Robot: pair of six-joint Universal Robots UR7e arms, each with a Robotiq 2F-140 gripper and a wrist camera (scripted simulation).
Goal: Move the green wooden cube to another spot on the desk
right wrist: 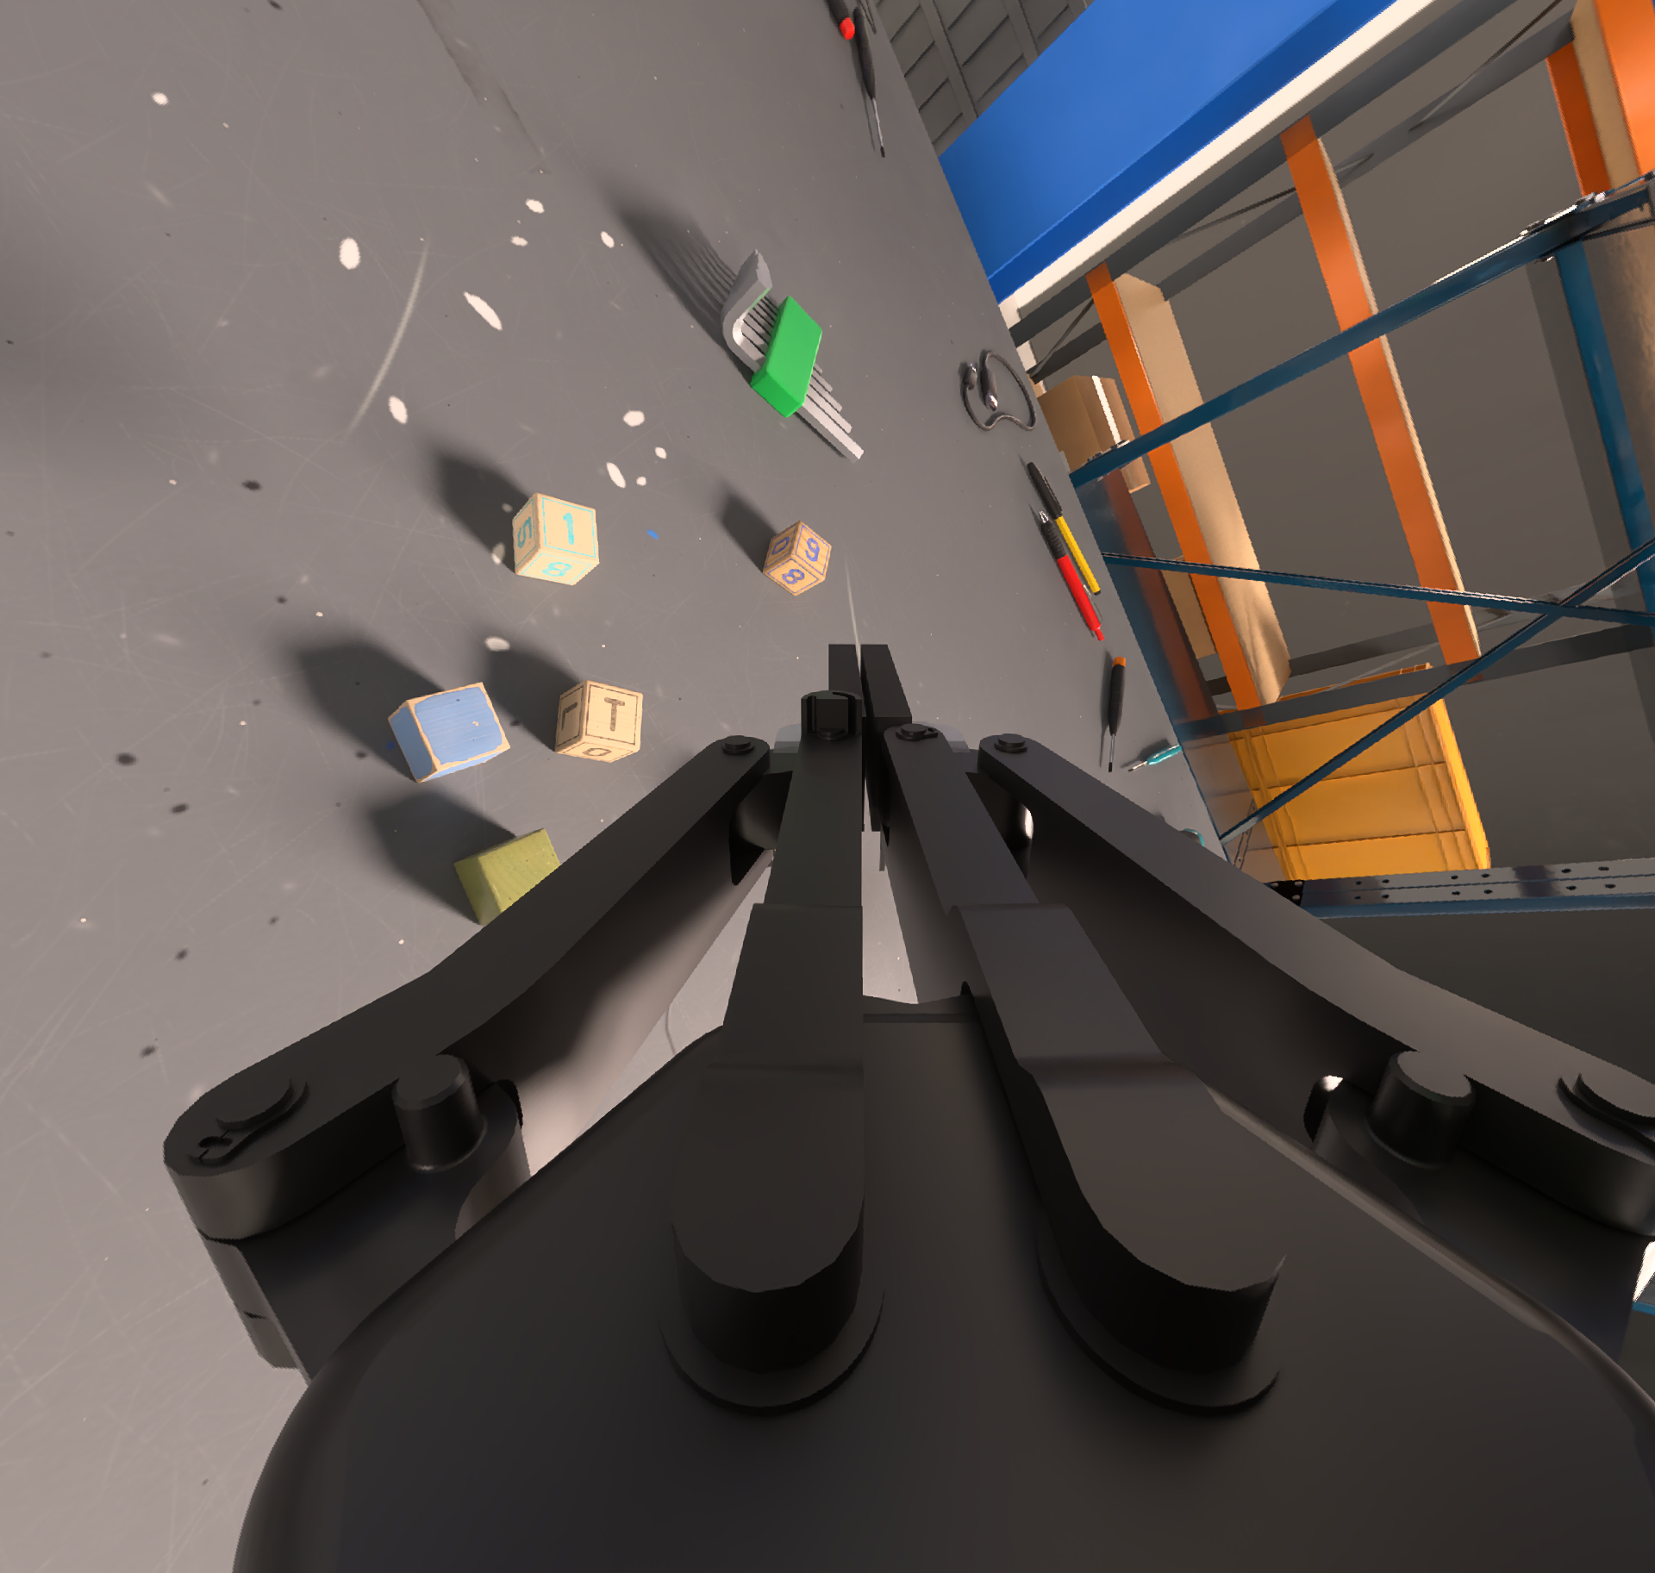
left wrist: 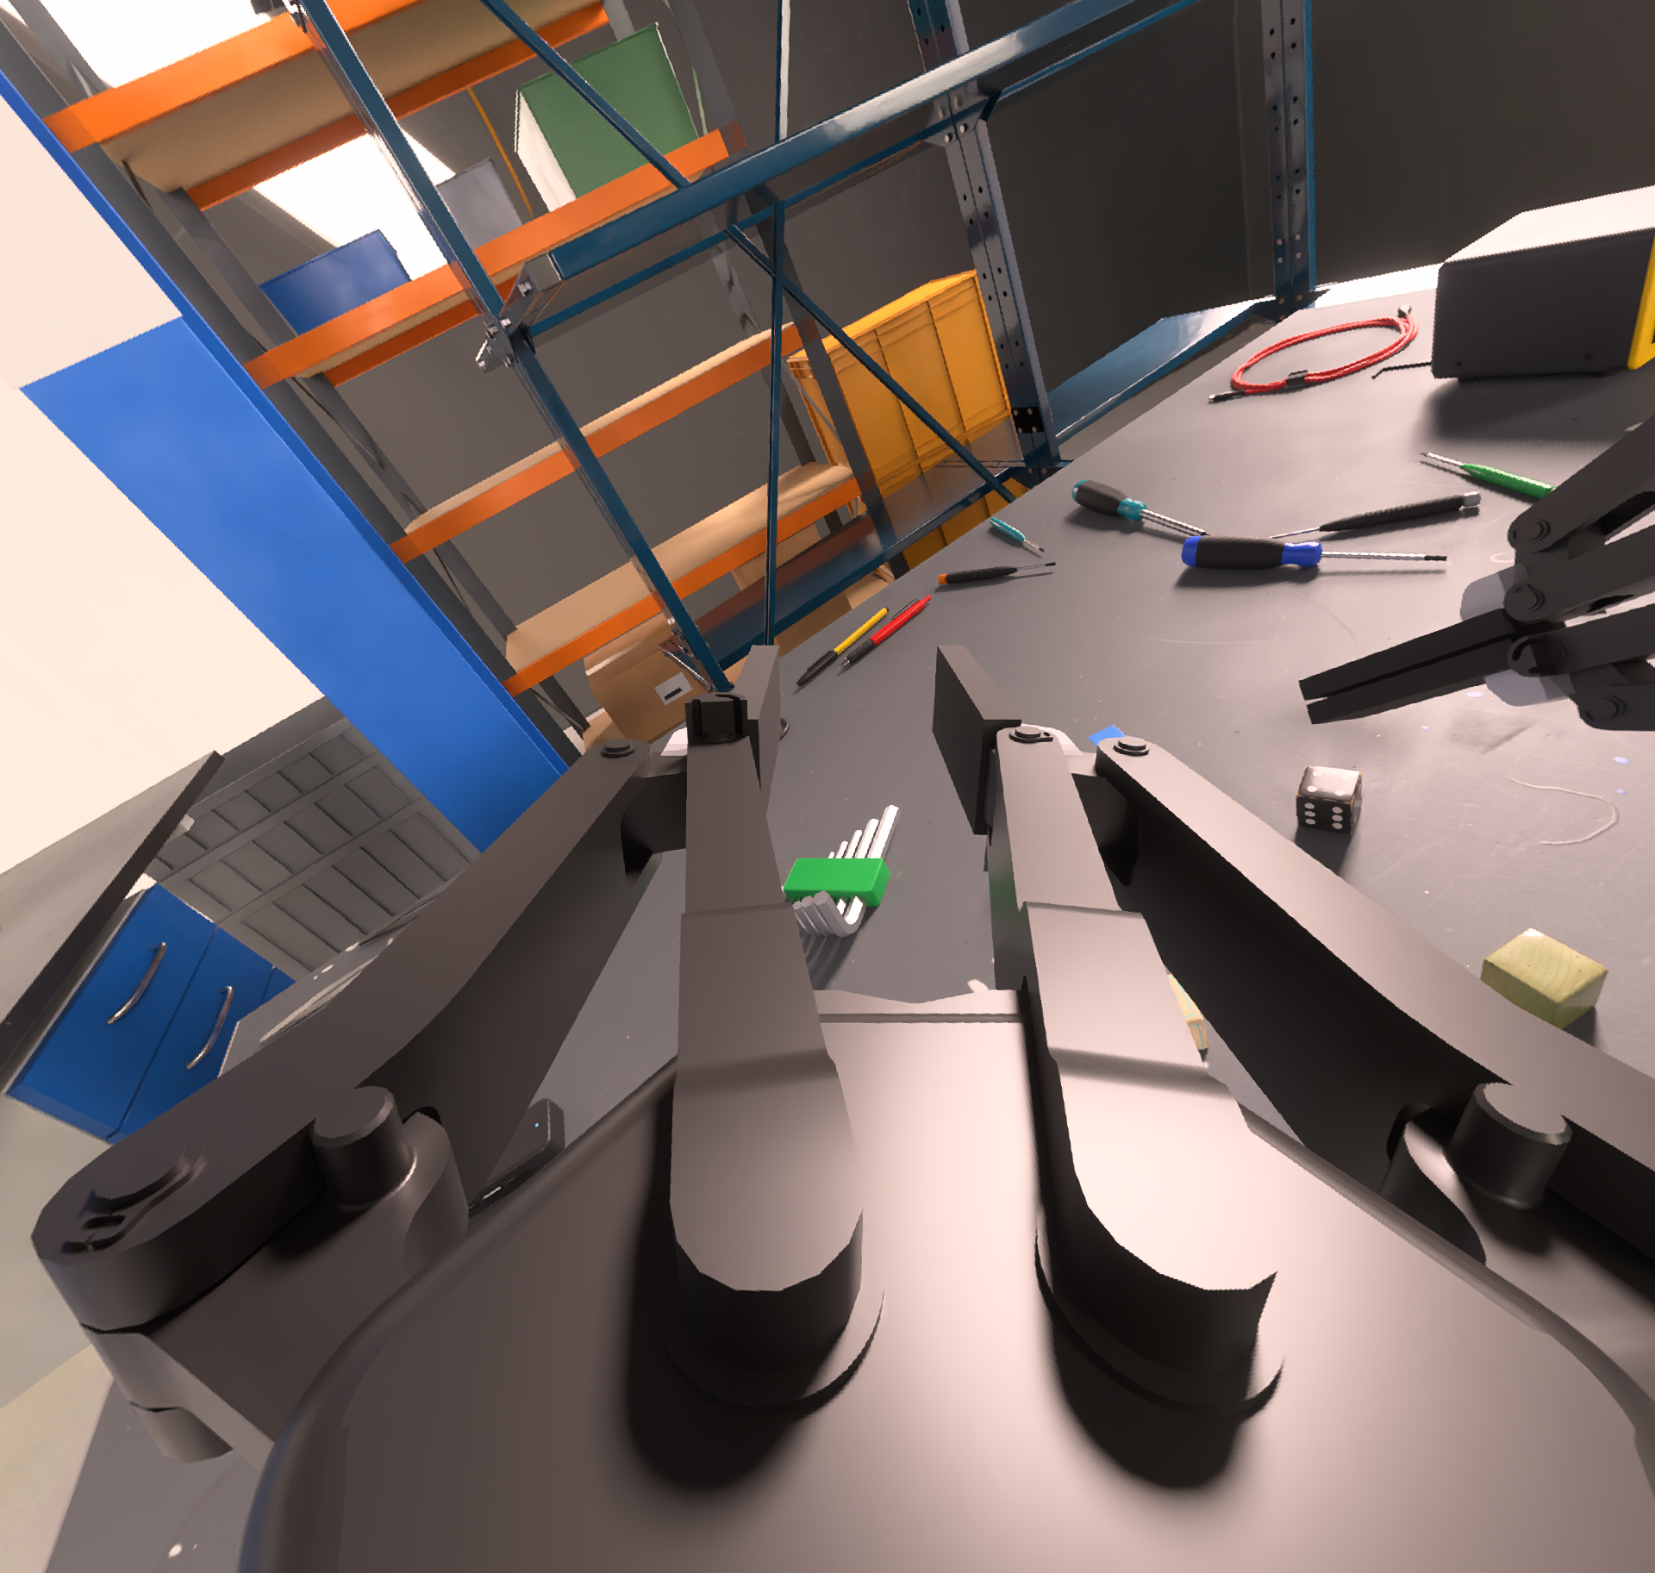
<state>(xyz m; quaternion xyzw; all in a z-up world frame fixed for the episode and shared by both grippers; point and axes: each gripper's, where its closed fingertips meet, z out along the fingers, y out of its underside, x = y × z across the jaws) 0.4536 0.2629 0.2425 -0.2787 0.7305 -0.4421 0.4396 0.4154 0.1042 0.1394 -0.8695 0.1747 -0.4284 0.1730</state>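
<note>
The green wooden cube, a pale yellow-green block, lies on the grey desk to the right of my left gripper and apart from it. That gripper is open and empty, above the desk. In the right wrist view the cube lies low on the left, partly hidden behind my right gripper's linkage. The right gripper is shut and empty, hovering above the desk. It also shows at the right edge of the left wrist view.
A hex key set in a green holder lies ahead. A blue block, three printed wooden blocks, a black die, screwdrivers, pens, a red cable and a black box crowd the desk. A shelving rack stands beyond the edge.
</note>
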